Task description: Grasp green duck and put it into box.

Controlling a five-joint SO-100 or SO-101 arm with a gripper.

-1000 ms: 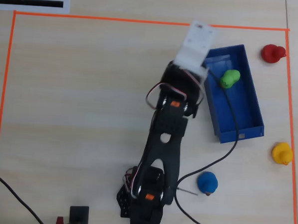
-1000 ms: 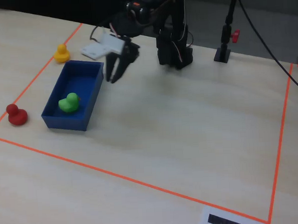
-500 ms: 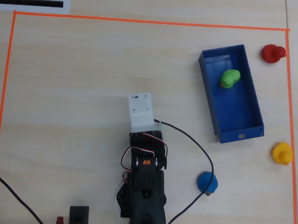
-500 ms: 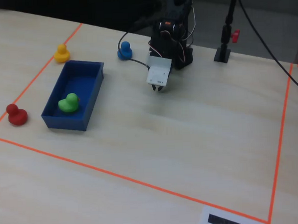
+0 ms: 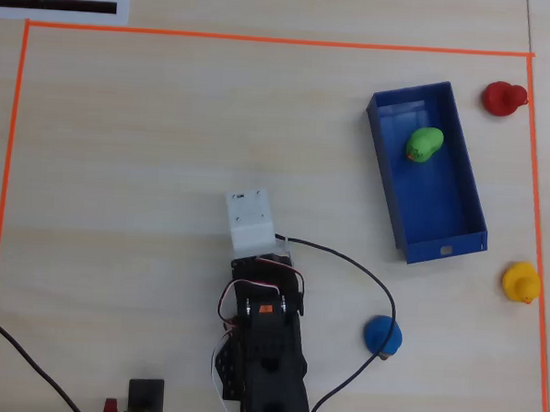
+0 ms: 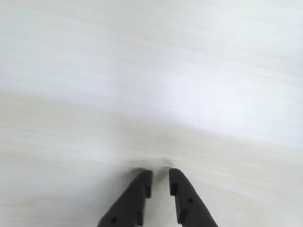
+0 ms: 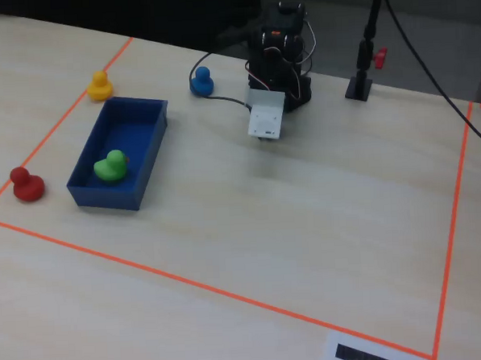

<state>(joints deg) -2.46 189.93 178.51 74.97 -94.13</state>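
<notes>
The green duck (image 5: 425, 145) lies inside the dark blue box (image 5: 444, 244), near its far end in the overhead view. In the fixed view the duck (image 7: 110, 166) sits in the near half of the box (image 7: 104, 197). My gripper (image 6: 161, 174) shows in the wrist view as two black fingers almost together over bare table, holding nothing. The arm is folded back near its base, with the white wrist mount (image 5: 249, 218) well left of the box in the overhead view. The fingertips are hidden under that mount in the overhead and fixed views.
A red duck (image 5: 503, 98), a yellow duck (image 5: 520, 282) and a blue duck (image 5: 382, 333) stand outside the box. Orange tape (image 5: 284, 39) frames the work area. A black cable (image 5: 373, 276) loops from the arm past the blue duck.
</notes>
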